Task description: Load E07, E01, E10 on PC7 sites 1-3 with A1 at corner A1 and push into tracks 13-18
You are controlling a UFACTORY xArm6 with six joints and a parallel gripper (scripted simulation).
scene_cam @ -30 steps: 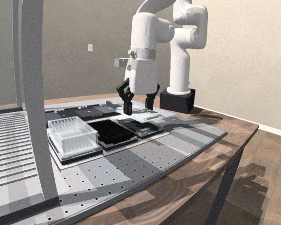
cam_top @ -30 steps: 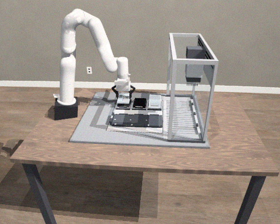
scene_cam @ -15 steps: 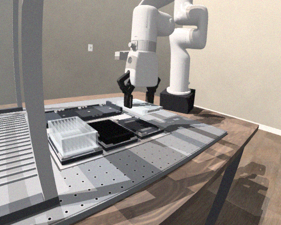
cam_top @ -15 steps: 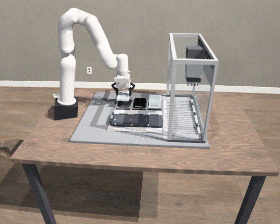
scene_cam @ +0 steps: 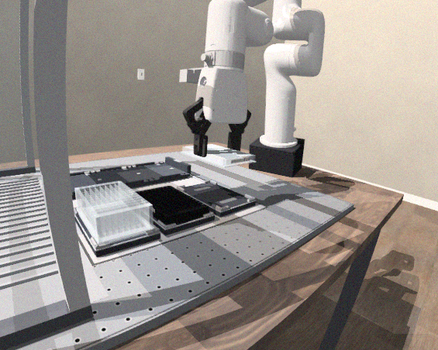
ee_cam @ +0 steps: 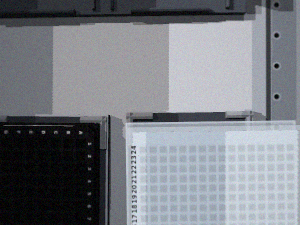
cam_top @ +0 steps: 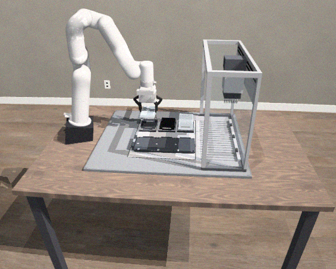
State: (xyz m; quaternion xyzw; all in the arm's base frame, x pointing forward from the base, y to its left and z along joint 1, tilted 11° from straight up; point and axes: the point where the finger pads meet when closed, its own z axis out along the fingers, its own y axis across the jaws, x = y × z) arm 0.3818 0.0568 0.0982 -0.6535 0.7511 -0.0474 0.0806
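Legible text | column numbers 17–24 are showing along the edge of the clear 384-well plate (ee_cam: 210,174) | black plate (ee_cam: 50,174) markings are reading too blurred.

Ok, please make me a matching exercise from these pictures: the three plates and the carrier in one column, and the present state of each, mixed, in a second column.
Column 1:
1. E10, the 384-well plate
2. E01, the black plate
3. E07, the clear deep-well block
4. PC7, the carrier

Column 2:
a. lies on the apron, sites bare
b. sits in the middle nest
c. held in the gripper, lifted above its nest
d. sits in the nest nearest the rails

Pairs: 1-c, 2-b, 3-d, 4-a
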